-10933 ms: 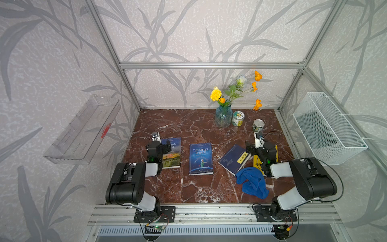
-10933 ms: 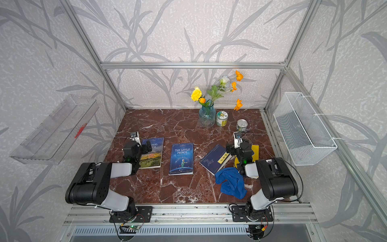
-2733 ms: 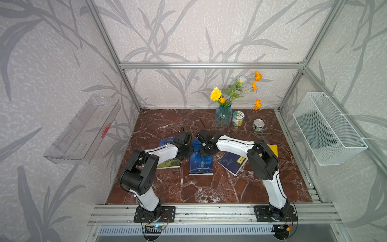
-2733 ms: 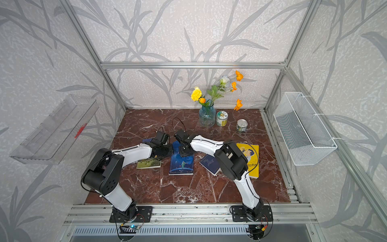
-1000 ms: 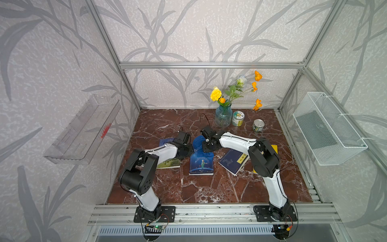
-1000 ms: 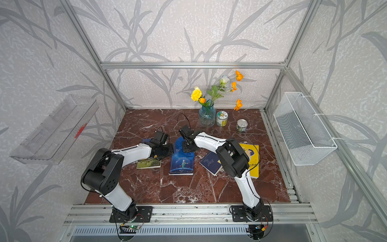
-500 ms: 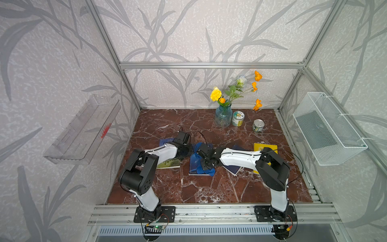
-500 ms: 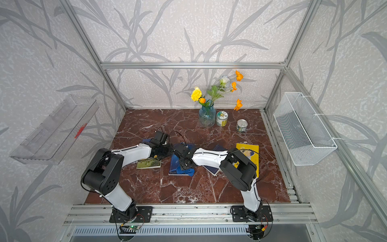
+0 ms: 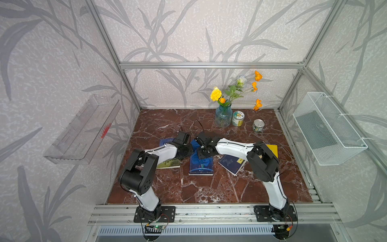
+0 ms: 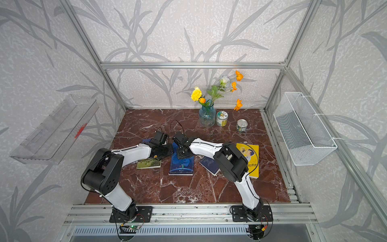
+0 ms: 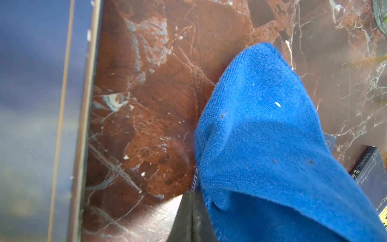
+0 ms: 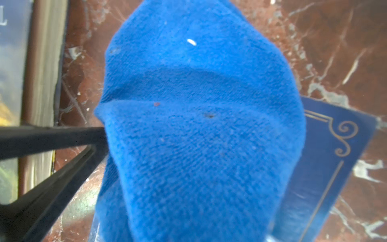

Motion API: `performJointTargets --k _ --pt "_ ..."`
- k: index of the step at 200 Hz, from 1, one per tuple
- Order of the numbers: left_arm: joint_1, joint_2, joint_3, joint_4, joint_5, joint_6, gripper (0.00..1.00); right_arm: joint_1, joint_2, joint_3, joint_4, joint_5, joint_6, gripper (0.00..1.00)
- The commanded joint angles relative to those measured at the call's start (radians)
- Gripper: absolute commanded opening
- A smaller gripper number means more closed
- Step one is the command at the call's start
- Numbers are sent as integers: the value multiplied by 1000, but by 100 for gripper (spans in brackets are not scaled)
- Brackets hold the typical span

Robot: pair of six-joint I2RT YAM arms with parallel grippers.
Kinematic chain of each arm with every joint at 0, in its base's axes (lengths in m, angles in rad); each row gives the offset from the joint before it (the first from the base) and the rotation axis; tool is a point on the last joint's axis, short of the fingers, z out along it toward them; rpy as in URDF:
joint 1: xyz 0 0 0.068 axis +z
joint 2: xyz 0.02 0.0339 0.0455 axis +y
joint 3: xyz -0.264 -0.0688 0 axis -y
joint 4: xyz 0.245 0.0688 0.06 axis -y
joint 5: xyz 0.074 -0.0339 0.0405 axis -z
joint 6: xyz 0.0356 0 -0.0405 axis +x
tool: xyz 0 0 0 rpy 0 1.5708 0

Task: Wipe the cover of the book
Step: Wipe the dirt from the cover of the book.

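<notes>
Right wrist view is almost filled by the blue cloth [image 12: 199, 125], bunched up toward the lens and hiding the fingers that hold it. A corner of the book [image 12: 335, 157], marked with a gold scroll, shows from under it. In both top views the right gripper [image 9: 203, 154] [image 10: 182, 155] stands over the far half of that book [image 9: 201, 168]. Its jaws are closed on the cloth, which lies on the cover and spills past the far edge onto the marble table [image 9: 188, 188]. The left gripper [image 11: 191, 197] has its two fingers pressed tight together with nothing between them. Its tip is down at the book's spine edge, just beside the cloth. The book lies flat mid-table, between a landscape-cover book [image 9: 168, 163] and a navy book [image 9: 229, 163].
</notes>
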Motion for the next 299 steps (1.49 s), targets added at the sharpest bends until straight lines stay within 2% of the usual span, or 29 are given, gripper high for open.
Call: performJointTargets --k 1,18,38,72,115,161,202,255,273,299 --pt "-1 12 -21 -15 19 -4 0 89 49 -136 -122 -68 17 0" --pt "0 16 -17 -17 22 -4 0 131 15 -209 -68 -109 62 0" --pt "1 20 -18 -15 22 -5 0 134 1 -290 38 -188 102 0" --pt "5 29 -15 -16 21 -4 0 67 66 -242 39 -241 76 0" --pt "4 28 -21 -18 9 -1 0 -96 93 -195 40 -206 52 0" --pt "5 46 -13 -15 20 -3 0 -150 93 -103 -47 -87 -22 0" --pt "6 52 -11 -11 29 -5 0 -140 72 -118 -86 -54 -50 0" --pt "9 47 -11 -17 21 -2 0 31 36 -227 -100 -44 -7 0" --pt "9 46 -13 -11 31 -6 0 5 20 -271 -48 -62 19 0" --pt "9 49 -14 -5 43 -9 0 -103 28 -259 -7 -86 19 0"
